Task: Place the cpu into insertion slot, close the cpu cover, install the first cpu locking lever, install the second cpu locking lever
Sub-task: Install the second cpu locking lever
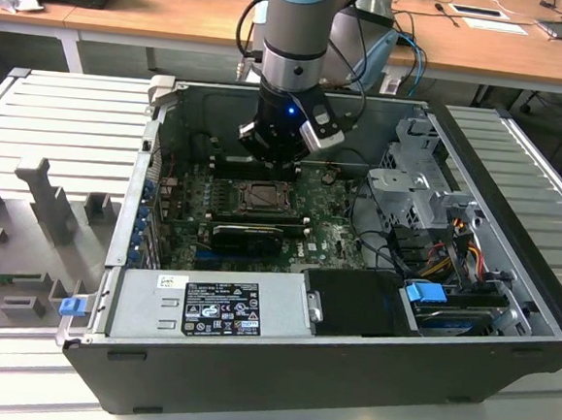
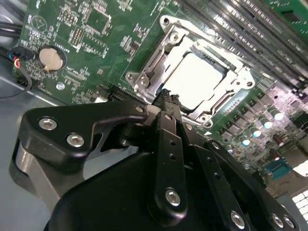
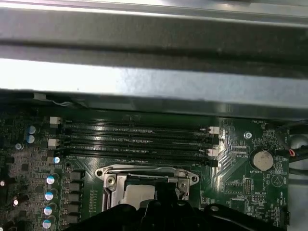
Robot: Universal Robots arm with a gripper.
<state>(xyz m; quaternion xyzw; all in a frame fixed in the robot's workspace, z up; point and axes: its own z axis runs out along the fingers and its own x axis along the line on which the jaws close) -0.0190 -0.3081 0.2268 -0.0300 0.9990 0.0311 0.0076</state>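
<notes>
1. The gripper (image 1: 273, 161) hangs straight down inside the open case (image 1: 509, 286), tips low over the far edge of the slot (image 1: 260, 198) on the green board (image 1: 332, 235).
2. In the second wrist view the fingers (image 2: 166, 108) look pressed together, tip to tip, with nothing visibly pinched between them; the tip (image 2: 165, 93) sits at the metal rim of the slot (image 2: 144, 82), at or just above it. Contact cannot be confirmed.
3. The cpu (image 2: 196, 77) already lies in the slot, its pale metal top showing through the window of the cover (image 2: 219, 60), which appears to lie flat over it.
4. Governing relation: the cpu lies just beyond the fingertip, toward the memory slots (image 2: 250, 29); the gripper stands at the rim on the side away from them.
5. The exterior view gives the arm's upright pose and the slot's place between the expansion card (image 1: 248, 234) and the case's far wall, but the wrist hides the tips.
6. The first wrist view shows the memory slots (image 3: 137, 139) running parallel to the slot's near edge (image 3: 144, 171), and the coin cell (image 3: 263, 159) off to one side; the levers cannot be made out with certainty.
</notes>
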